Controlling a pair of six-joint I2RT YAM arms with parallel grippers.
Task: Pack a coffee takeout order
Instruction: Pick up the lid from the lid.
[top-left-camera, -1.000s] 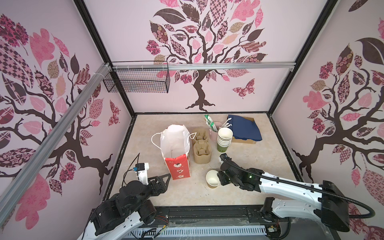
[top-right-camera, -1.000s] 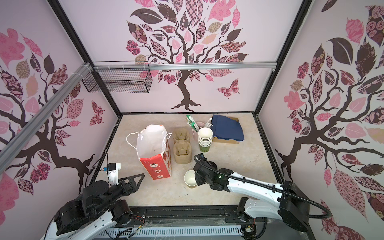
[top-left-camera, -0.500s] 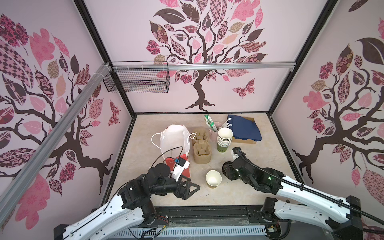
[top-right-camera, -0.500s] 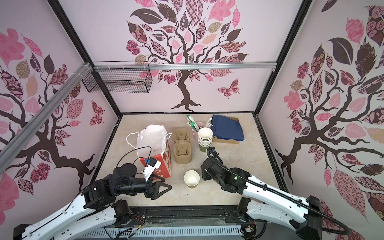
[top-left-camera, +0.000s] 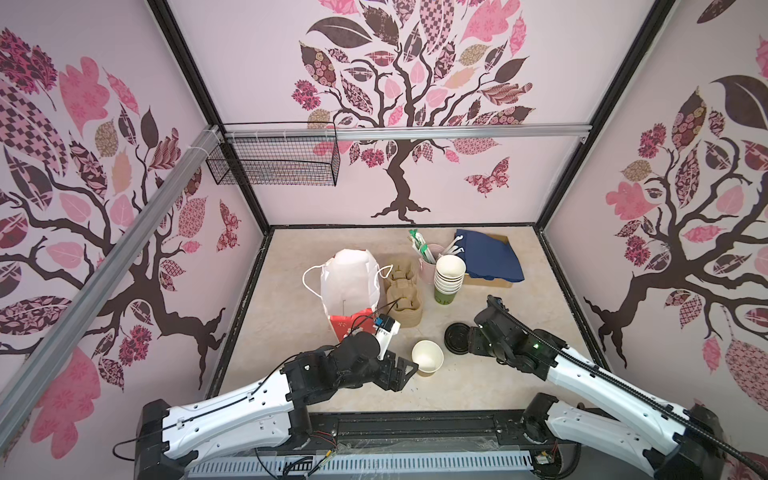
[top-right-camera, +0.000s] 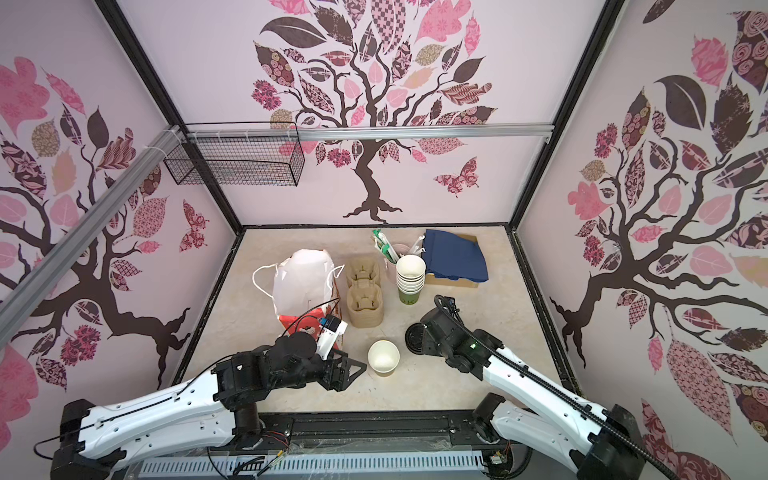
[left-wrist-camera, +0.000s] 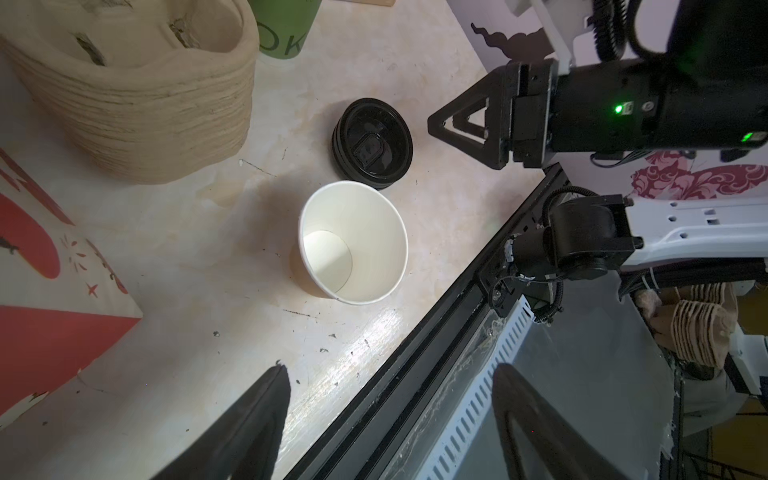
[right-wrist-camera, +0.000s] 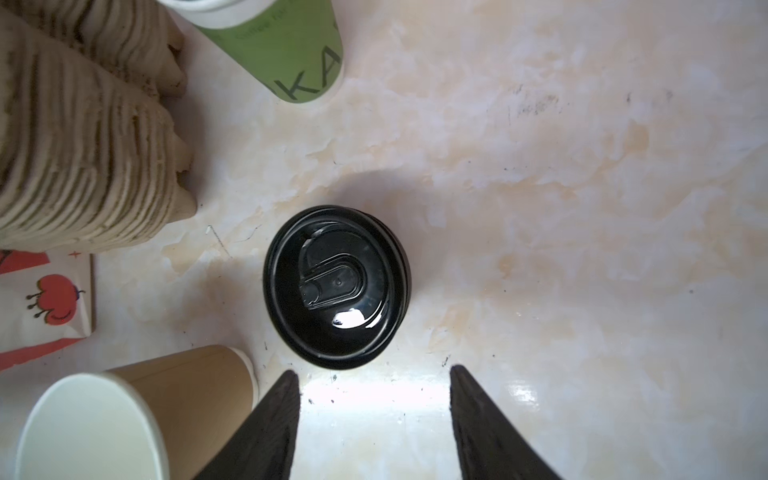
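Glossy round black lid (right-wrist-camera: 336, 286); smooth tan paper cup (left-wrist-camera: 353, 245) upright; left gripper (left-wrist-camera: 390, 368), right gripper (right-wrist-camera: 372, 370) both spread, empty.

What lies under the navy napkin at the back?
A brown cardboard box shows under the navy napkin. The napkin covers most of it, so what it holds cannot be seen.

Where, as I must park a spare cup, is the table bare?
Bare: the strip between white bag and left wall; the front edge right of the paper cup. Crowded: mid-table, around the carrier stack, cup stack and navy napkin.
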